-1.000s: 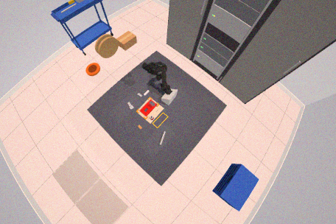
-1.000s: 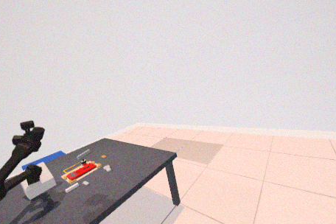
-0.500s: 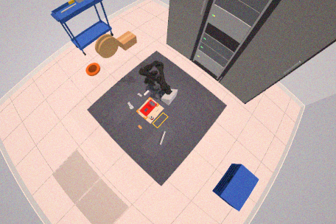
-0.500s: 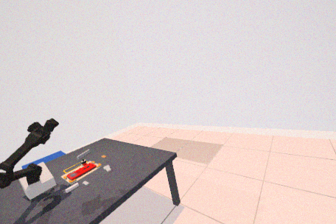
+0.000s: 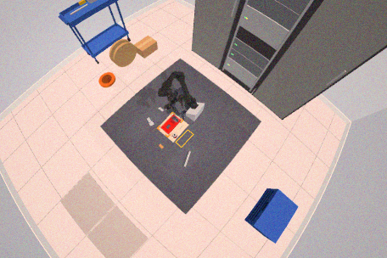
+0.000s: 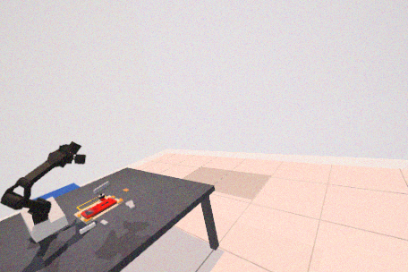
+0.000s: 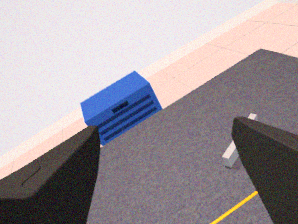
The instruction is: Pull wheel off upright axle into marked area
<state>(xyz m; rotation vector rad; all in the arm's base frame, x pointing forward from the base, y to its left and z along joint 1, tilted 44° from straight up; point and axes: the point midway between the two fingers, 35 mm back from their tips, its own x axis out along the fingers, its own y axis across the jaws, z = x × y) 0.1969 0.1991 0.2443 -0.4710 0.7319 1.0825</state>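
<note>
The small black wheel (image 5: 175, 135) (image 6: 101, 195) sits on the upright axle at the end of the red board (image 5: 170, 124) (image 6: 98, 208), which lies on an orange base. The yellow-outlined marked area (image 5: 189, 132) (image 6: 89, 203) (image 7: 226, 217) lies right beside the board and has nothing in it. My gripper (image 6: 78, 157) (image 7: 166, 131) is open and empty, raised high above the table and well short of the wheel. In the wrist view the two dark fingers frame the table with a grey bar on it, the blue box beyond and one edge of the marked area; the wheel is out of that view.
A grey bar (image 5: 187, 158) (image 6: 101, 183) (image 7: 233, 152) lies beyond the marked area. A small orange piece (image 5: 161, 146) (image 6: 125, 190) and a white piece (image 5: 150, 121) (image 6: 130, 204) lie near the board. A blue box (image 5: 272, 214) (image 7: 120, 106) stands on the floor.
</note>
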